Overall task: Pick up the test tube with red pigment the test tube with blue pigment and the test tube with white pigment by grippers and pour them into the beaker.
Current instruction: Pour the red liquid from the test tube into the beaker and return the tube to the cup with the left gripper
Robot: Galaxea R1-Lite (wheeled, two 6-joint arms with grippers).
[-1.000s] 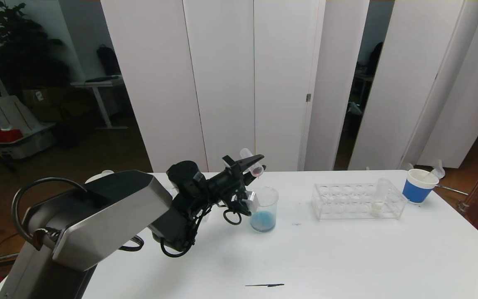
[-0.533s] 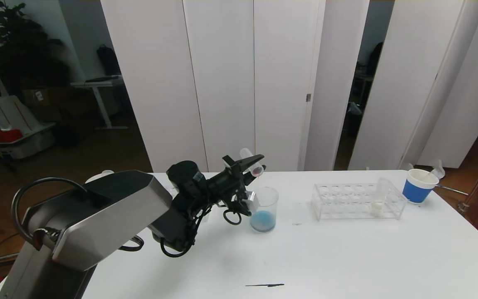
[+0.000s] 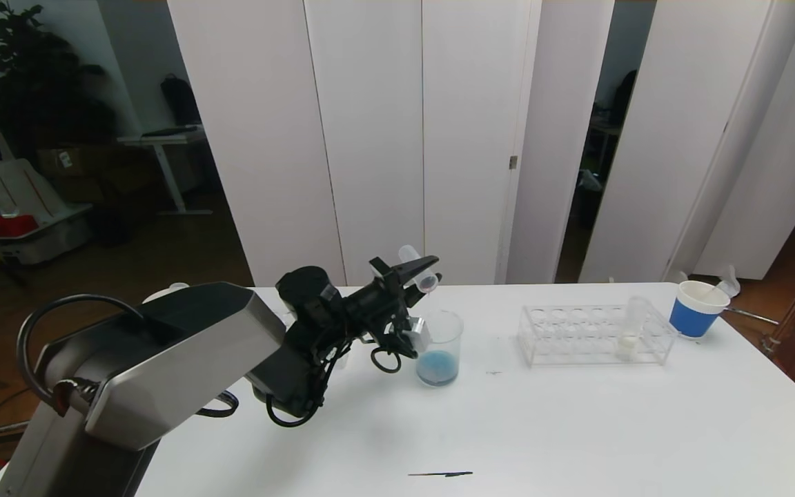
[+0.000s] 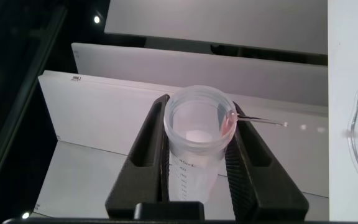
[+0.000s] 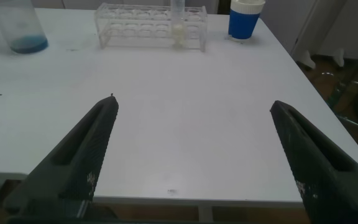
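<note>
My left gripper is shut on a clear test tube, tilted mouth-down above the beaker. In the left wrist view the tube sits between the jaws of the left gripper, with a pink-red smear at its rim. The beaker holds blue liquid at its bottom. The test tube with white pigment stands in the clear rack. The test tube with blue pigment is out of view. My right gripper is open and empty over the table's near side, and does not show in the head view.
A blue-banded paper cup stands right of the rack near the table's far right edge. A white cup rim shows behind my left arm. A thin black mark lies on the table near the front.
The red at the tube's mouth has thinned. The left arm has barely moved.
</note>
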